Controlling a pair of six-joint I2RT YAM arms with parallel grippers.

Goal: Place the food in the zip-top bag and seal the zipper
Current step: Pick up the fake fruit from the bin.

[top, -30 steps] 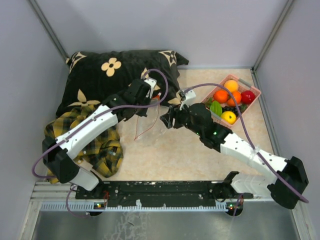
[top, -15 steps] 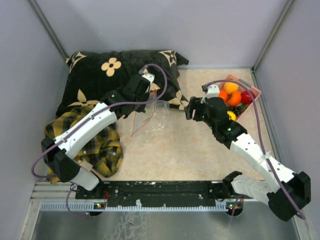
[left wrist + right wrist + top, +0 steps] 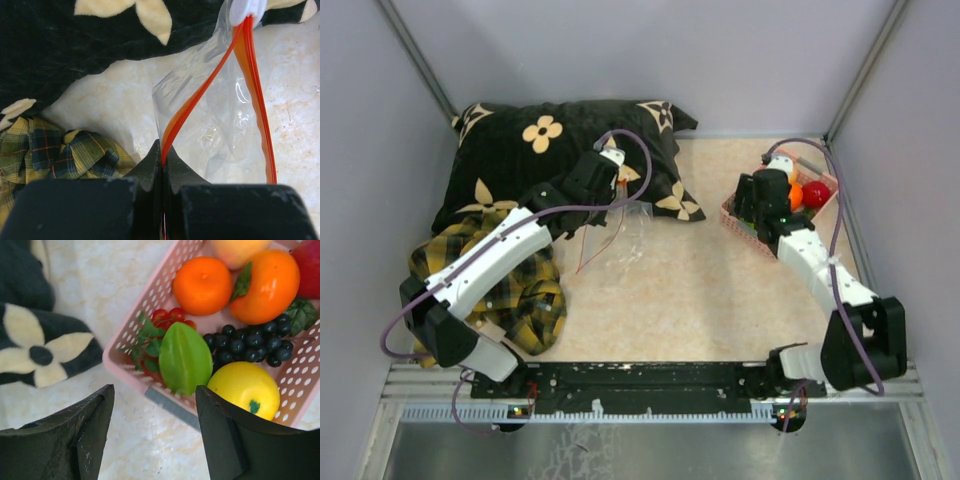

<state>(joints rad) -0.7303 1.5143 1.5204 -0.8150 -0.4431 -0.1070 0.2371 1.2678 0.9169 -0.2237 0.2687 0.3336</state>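
A yellow-and-black plaid cloth (image 3: 510,285) lies bunched against the near left corner of the black flowered pillow (image 3: 520,155). At the pillow's near edge, the left gripper (image 3: 162,150) has its jaws clamped together on one strand of the red-orange zipper (image 3: 200,92).

The zip-top bag (image 3: 628,225) hangs from the left gripper over the bench (image 3: 680,290), just off the pillow's near right side. Its long axis slants from the pillow's edge toward the arm bases. In the left wrist view the two zipper strands stand apart in a narrow V. They run away from the jaws and meet at a white slider (image 3: 245,10) beside the pillow, so the mouth is partly open. The clear body spreads to the right of the pinched strand.

Well right of the pillow, the right gripper (image 3: 154,395) hangs over the near rim of the pink basket (image 3: 135,325). Its jaws are apart and hold nothing.

All the food is in that basket. A green pepper-like piece (image 3: 185,357) lies nearest the pillow. Beside it are a yellow lemon (image 3: 245,390), a dark grape bunch (image 3: 250,342) and two oranges (image 3: 202,285). A red apple (image 3: 816,194) sits farthest from the pillow.
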